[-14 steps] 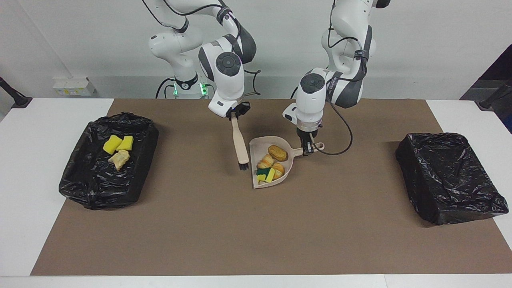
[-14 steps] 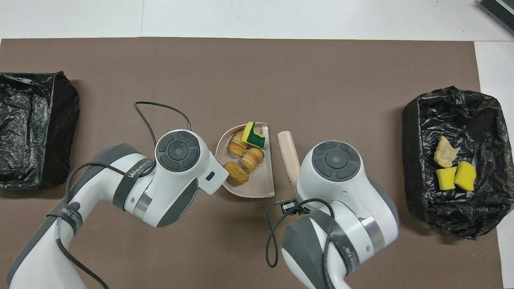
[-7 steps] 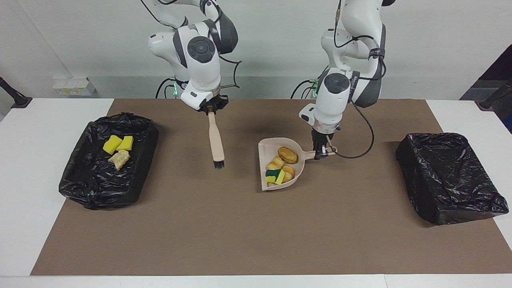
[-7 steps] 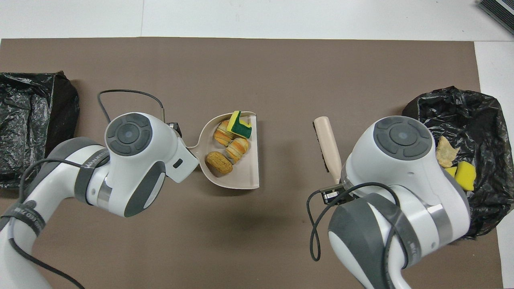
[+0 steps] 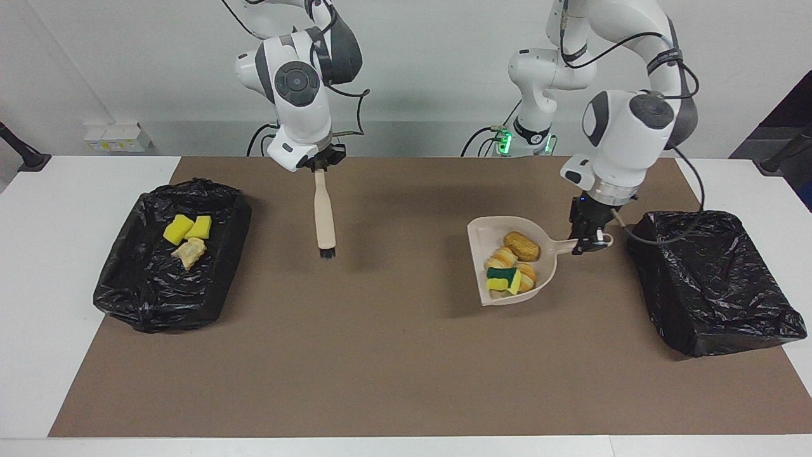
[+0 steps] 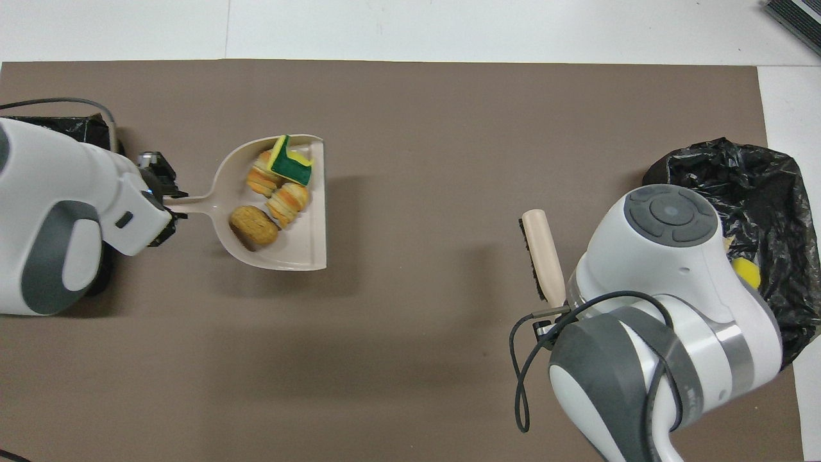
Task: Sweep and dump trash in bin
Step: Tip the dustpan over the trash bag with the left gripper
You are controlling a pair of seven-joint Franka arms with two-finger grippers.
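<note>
Trash in pan: green-and-yellow sponge scrap (image 5: 501, 277) and three tan-orange bread-like pieces (image 5: 521, 245) lie in the beige plastic dustpan (image 5: 482, 235), which is raised over the brown mat (image 5: 393, 355).
Trash in bin: two yellow sponge chunks (image 5: 179, 229) and one pale scrap (image 5: 189, 252) lie in the black-bagged bin (image 5: 158, 304) at the right arm's end of the bench.
Left gripper (image 5: 588, 242): clamped on the dustpan's handle, just beside the second black-bagged bin (image 5: 717, 285) at the left arm's end.
Right gripper (image 5: 319, 166): clamped on the beige-handled brush (image 5: 324, 216), bristles pointing down, above the mat.
Bench (image 5: 38, 266): white, carries the mat.
</note>
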